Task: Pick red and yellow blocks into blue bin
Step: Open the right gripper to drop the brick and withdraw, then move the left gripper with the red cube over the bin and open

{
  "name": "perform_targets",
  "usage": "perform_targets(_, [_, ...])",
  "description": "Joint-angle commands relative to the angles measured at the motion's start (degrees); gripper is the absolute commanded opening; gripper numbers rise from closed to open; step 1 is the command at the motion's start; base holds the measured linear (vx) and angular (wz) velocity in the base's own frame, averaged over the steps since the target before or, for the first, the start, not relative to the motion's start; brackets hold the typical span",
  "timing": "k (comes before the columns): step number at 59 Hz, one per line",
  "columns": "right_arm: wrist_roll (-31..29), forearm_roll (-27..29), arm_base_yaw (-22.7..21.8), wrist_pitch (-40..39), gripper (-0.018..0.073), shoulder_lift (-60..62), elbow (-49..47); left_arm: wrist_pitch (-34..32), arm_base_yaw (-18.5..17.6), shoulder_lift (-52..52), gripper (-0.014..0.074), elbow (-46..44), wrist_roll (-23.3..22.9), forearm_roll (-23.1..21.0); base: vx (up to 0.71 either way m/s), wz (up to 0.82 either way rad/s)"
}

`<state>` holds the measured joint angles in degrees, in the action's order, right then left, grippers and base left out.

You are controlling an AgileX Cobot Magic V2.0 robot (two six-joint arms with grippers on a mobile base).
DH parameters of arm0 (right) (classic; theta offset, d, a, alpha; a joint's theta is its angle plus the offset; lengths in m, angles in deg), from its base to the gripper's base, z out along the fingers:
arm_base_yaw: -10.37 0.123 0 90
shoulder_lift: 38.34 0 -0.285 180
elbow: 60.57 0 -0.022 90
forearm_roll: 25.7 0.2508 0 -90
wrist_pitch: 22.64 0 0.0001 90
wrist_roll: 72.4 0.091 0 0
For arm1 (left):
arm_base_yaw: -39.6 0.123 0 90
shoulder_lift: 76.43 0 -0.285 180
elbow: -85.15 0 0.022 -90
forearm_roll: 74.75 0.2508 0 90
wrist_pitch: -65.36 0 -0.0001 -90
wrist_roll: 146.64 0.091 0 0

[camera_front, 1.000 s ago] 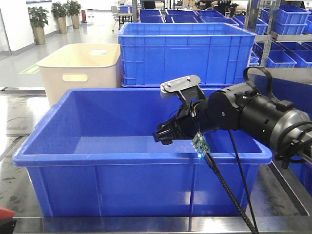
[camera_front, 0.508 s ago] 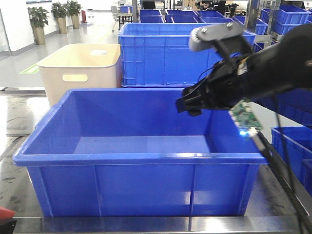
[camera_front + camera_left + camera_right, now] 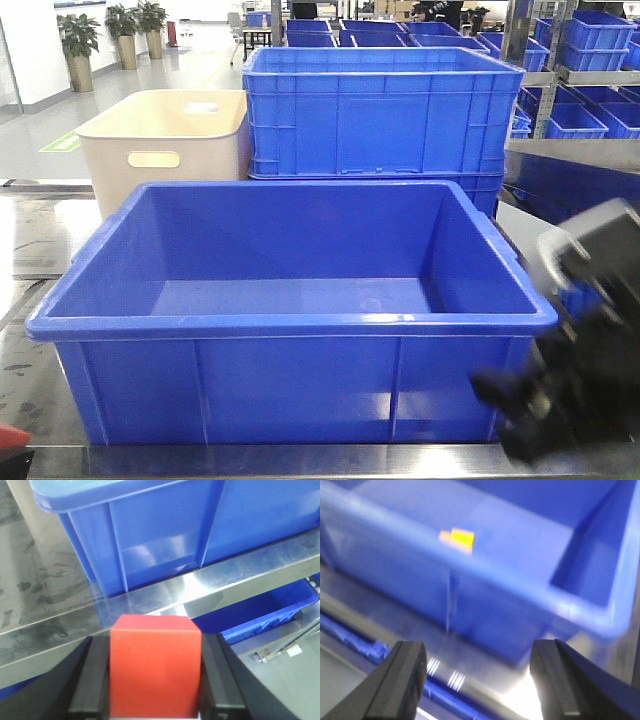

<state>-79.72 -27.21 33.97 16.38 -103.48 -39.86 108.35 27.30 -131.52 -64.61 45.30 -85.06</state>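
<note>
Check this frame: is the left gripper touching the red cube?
Touching. The left wrist view shows the red cube clamped in the left gripper, with both black fingers flush against its sides and no gap.

A cream tub (image 3: 165,140) stands beside a taller blue crate (image 3: 380,110), potted plants (image 3: 79,35) far behind them.

L gripper (image 3: 156,690) at bottom centre of wrist view, black fingers (image 3: 95,680) clamped on both sides of red cube (image 3: 155,655). R gripper (image 3: 482,680) jaws spread wide. R arm (image 3: 575,370) lower right of front view, blurred.
</note>
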Motion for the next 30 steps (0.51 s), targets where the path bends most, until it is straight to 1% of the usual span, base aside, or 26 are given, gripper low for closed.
perform_targets(1, [-0.5,0.4,-0.1,-5.1,0.0489,5.1,3.0,-5.2,-0.1,0.4,0.0324,-1.5,-0.4,-1.1,0.0,0.0])
perform_targets(8, [-0.5,-0.1,-0.1,-5.2,0.0489,9.2,7.3,-7.3,-0.1,0.2,0.0324,-3.0,-0.1,-1.2,0.0,0.0])
perform_targets(16, [-0.5,-0.6,-0.1,-6.1,0.0489,11.3,8.9,-7.6,-0.2,-2.8,0.0324,-10.1,2.0,-1.5,0.0,0.0])
perform_targets(25, [-0.5,-0.4,-0.1,-7.2,0.0489,11.7,9.2,-8.1,-0.2,-10.0,0.0324,-19.2,6.2,-5.5,0.0,0.0])
perform_targets(30, [-0.5,-0.4,-0.1,-7.3,0.0489,11.4,9.2,-9.1,-0.2,-15.7,0.0324,-24.7,9.2,-7.9,0.0,0.0])
